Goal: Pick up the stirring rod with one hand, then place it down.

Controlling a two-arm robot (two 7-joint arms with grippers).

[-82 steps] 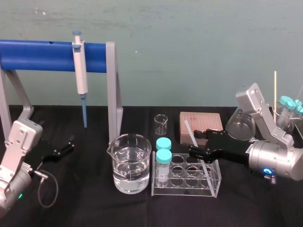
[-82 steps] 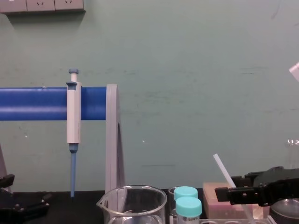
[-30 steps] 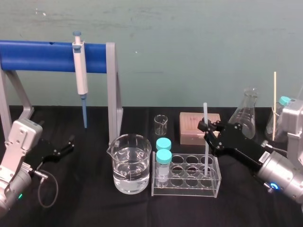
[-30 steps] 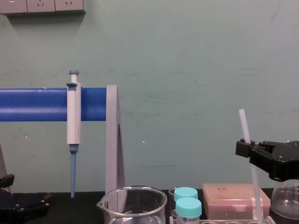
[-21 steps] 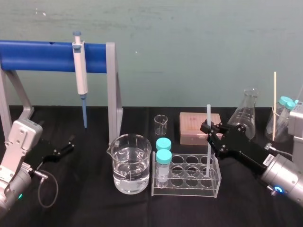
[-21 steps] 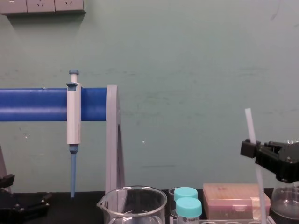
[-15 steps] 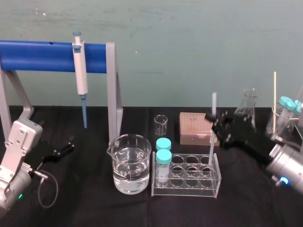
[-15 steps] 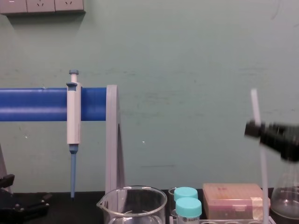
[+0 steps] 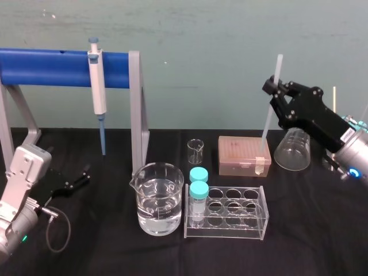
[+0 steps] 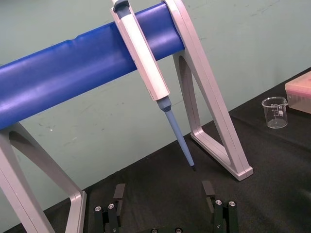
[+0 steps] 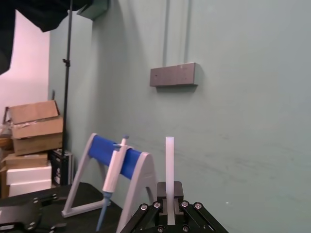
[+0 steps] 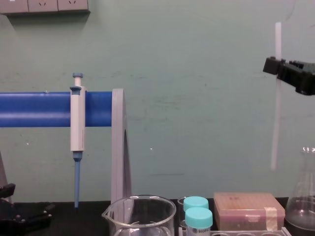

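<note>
The stirring rod [image 9: 269, 118] is held almost upright, its lower end free above the pink box [image 9: 238, 150], clear of the tube rack [image 9: 226, 221]. The right end effector [image 9: 276, 90], high at 2 o'clock, is clamped on its upper part. The left end effector [image 10: 163, 194] is parked at 8 o'clock, jaws apart.

One stirring rod [image 9: 268, 123]. One pipette [image 9: 98, 86] and one blue stand [image 9: 52, 68]. Two beakers: one large beaker [image 9: 159, 198] with water and one small beaker [image 9: 195, 152]. One tube rack [image 9: 227, 229] with eight wells and two teal-capped tubes [image 9: 199, 190]. One pink box [image 9: 241, 154] and one conical flask [image 9: 292, 150]. Two grippers: left gripper [image 9: 85, 174] and right gripper [image 9: 275, 89].
</note>
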